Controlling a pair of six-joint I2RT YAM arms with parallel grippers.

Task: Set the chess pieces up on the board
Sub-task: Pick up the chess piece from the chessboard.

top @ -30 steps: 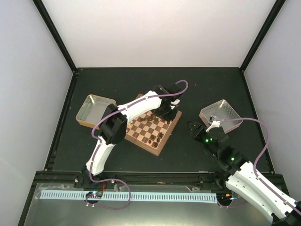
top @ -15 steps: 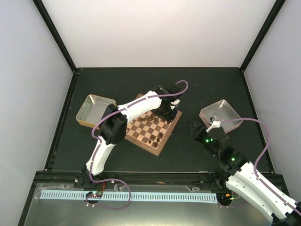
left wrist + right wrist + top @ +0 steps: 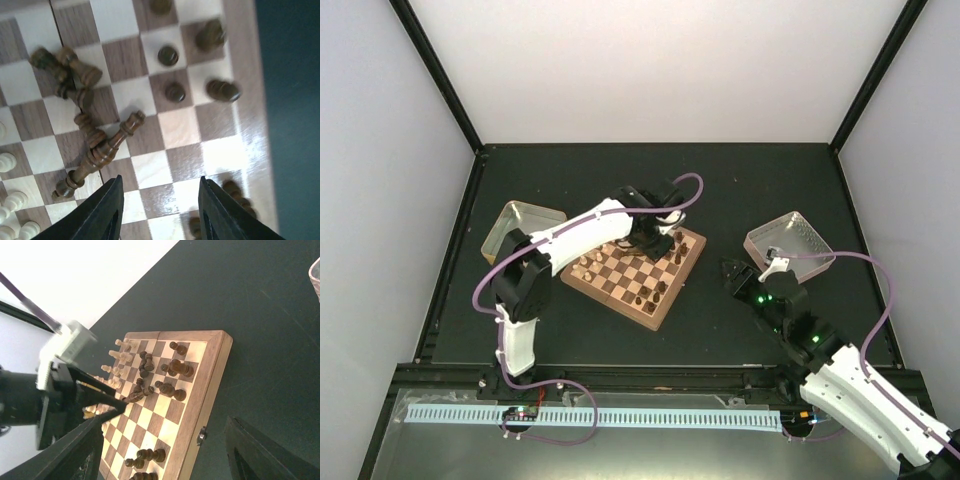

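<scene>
Though toppled, pieces point(image 3: 106, 146) beside left hand point(image 3: 160, 184)

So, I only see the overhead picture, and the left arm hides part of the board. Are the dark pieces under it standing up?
Observer: No. The left wrist view shows several dark pieces lying toppled in a cluster on the board.
Operator: Is that arm holding one?
Observer: No, its jaws stand apart with nothing between them.
Operator: And the other arm?
Observer: The right wrist view shows its jaws wide apart, empty, facing the board.
</scene>
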